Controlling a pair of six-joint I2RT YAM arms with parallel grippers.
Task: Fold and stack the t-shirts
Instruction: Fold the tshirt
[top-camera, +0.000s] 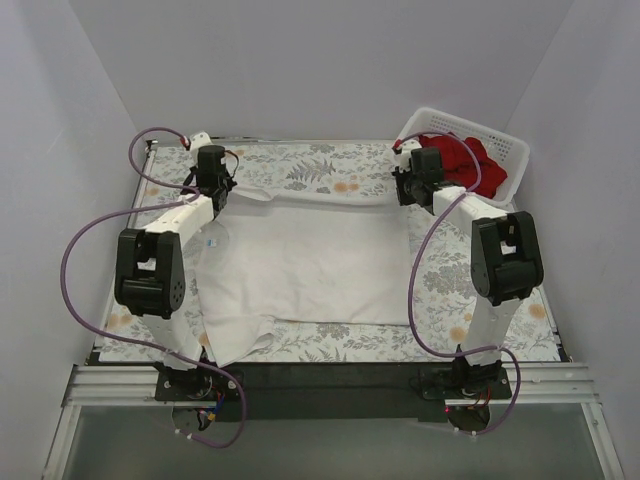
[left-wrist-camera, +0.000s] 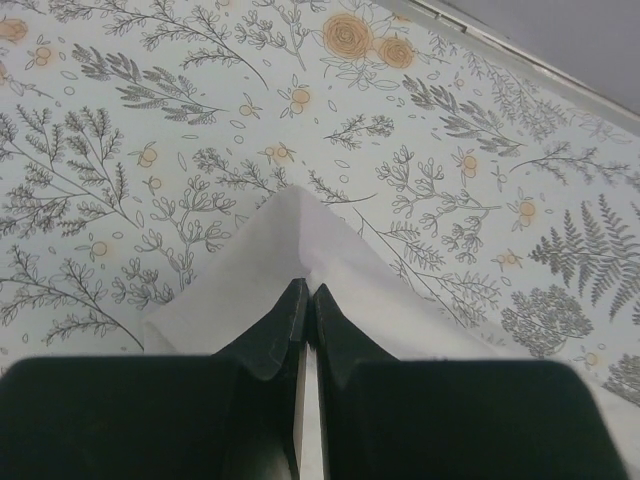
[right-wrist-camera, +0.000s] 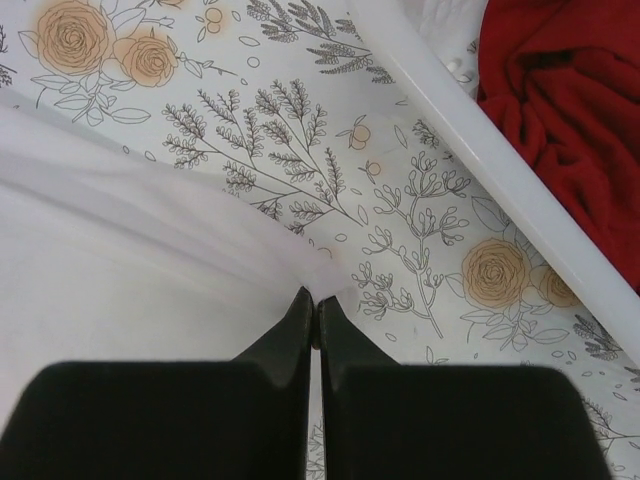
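A white t-shirt (top-camera: 300, 265) lies spread across the middle of the flowered table. My left gripper (top-camera: 216, 188) is shut on its far left corner, seen in the left wrist view (left-wrist-camera: 308, 292) with white fabric (left-wrist-camera: 290, 240) pinched between the black fingers. My right gripper (top-camera: 408, 188) is shut on its far right corner, seen in the right wrist view (right-wrist-camera: 316, 298) with the white cloth (right-wrist-camera: 150, 260) stretching left from the fingertips. Deep red t-shirts (top-camera: 462, 160) lie bunched in the basket and show in the right wrist view (right-wrist-camera: 570, 90).
A white plastic lattice basket (top-camera: 505, 150) stands at the far right corner; its rim (right-wrist-camera: 480, 150) crosses the right wrist view. The flowered table cover (top-camera: 320, 165) ends at a metal edge (left-wrist-camera: 520, 55) by the back wall. Purple cables loop beside both arms.
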